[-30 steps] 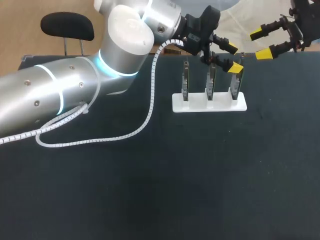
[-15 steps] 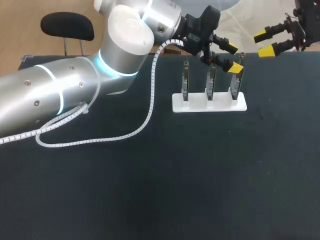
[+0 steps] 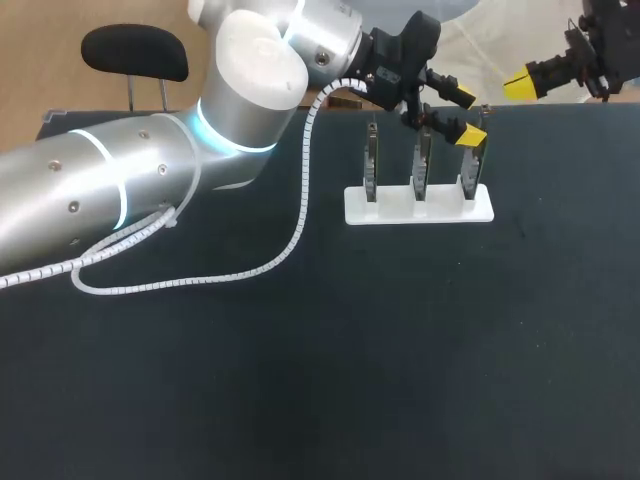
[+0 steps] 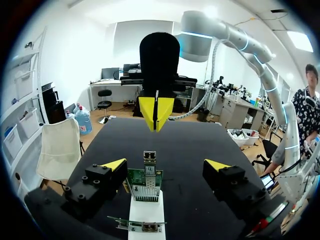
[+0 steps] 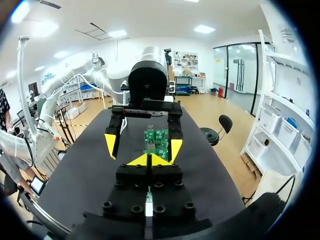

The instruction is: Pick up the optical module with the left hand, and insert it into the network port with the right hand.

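Left tool (image 4: 166, 166) is wide open and holds nothing. Its two yellow tips sit one on each side of the green board (image 4: 144, 184) and do not pinch it. I think the optical module (image 4: 149, 159) is the small silver piece standing straight up at the top of that board, so its long way runs up and down. The board stands at the right end of the white stand (image 3: 420, 208), close to the far edge of the bench (image 3: 400, 350). My left arm is much the nearer one. Right tool (image 3: 527, 80) is shut tight with nothing in it, by the far right corner, apart from the stand. In the same stand, the middle piece (image 3: 422, 160) is close beside the left tool, and the end piece (image 3: 371, 162) is farther toward the left edge. I think a straight lift looks safest, since there is open room above and toward the right edge.
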Robot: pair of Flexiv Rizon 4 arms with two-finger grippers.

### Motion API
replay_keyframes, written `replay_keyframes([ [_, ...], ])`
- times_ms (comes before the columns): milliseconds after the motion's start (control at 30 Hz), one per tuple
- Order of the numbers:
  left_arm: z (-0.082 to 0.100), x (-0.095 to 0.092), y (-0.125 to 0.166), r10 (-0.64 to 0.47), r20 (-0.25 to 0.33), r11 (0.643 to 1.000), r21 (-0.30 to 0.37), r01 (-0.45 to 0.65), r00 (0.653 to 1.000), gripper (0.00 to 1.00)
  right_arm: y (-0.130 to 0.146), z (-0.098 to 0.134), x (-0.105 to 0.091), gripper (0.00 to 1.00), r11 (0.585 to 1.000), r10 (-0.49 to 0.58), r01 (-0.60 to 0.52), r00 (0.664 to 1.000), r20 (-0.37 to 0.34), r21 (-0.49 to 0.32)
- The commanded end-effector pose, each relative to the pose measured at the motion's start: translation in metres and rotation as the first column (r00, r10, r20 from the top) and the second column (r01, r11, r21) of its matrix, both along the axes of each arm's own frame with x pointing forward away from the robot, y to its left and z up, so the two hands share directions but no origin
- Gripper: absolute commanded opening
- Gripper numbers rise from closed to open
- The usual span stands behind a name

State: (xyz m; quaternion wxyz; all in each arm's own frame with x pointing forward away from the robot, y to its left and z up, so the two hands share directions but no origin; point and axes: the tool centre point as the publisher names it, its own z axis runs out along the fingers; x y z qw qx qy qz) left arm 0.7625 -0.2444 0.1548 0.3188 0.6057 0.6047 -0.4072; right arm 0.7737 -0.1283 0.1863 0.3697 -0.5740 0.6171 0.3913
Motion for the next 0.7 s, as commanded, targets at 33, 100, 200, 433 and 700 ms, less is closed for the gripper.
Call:
replay_keyframes([
  [33,0.0,0.001,0.0,-0.003,0.0,1.0,0.002,0.003,1.0,1.0,0.006,-0.001,0.004,0.0,1.0,0.01,-0.01,1.0,0.002,0.001],
  [100,0.0,0.001,0.0,-0.003,0.0,1.0,0.002,0.003,1.0,1.0,0.009,-0.001,0.004,0.0,1.0,0.012,-0.012,1.0,0.002,0.002],
  [200,0.0,0.001,0.0,-0.003,0.0,1.0,0.002,0.003,1.0,1.0,0.012,-0.005,0.005,0.0,1.0,0.015,-0.015,1.0,-0.005,0.001],
  [433,0.0,0.001,0.0,-0.003,0.0,1.0,0.002,0.003,1.0,1.0,0.021,-0.014,0.006,0.0,1.0,0.018,-0.019,1.0,-0.011,-0.015],
  [700,0.0,0.001,0.0,-0.003,0.0,1.0,0.002,0.003,1.0,1.0,0.023,-0.016,0.006,0.0,1.0,0.02,-0.021,1.0,-0.018,-0.019],
])
